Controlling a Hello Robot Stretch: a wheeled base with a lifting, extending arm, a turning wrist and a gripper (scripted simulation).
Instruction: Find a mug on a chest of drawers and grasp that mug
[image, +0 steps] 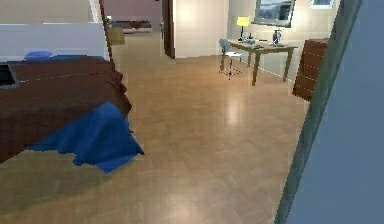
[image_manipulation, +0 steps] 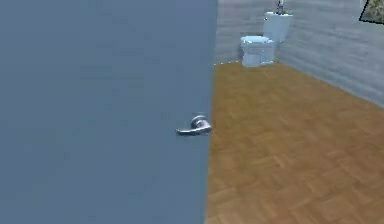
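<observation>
fingers first: you cannot tell their state from these pictures.

nearest to you, on the arm side view's left, stands a blue-grey door (image_manipulation: 100, 100) with a silver lever handle (image_manipulation: 195, 126) close to its edge. past that edge a wooden floor (image_manipulation: 290, 140) runs out to a grey wall (image_manipulation: 330, 50). a white toilet (image_manipulation: 262, 45) stands against that wall near the top. the corner of a framed picture (image_manipulation: 374, 10) hangs at the top right.

look ahead and you have a blue-grey door edge (image: 340, 140) slanting down the forward view's right. on the left is a bed (image: 60, 95) under a dark brown cover. a blue blanket (image: 95, 138) spills off its near corner onto the floor, and a blue pillow (image: 40, 55) lies at its head.

across the open floor, near the far wall, stands a wooden desk (image: 262, 50) with a yellow lamp (image: 243, 22) on it. a pale swivel chair (image: 230, 55) sits just beside its left end.

right of the desk, against the wall and close to the door edge, stands the dark brown chest of drawers (image: 312, 68). you cannot tell where the mug is: the chest's top is too small to make anything out on it.
</observation>
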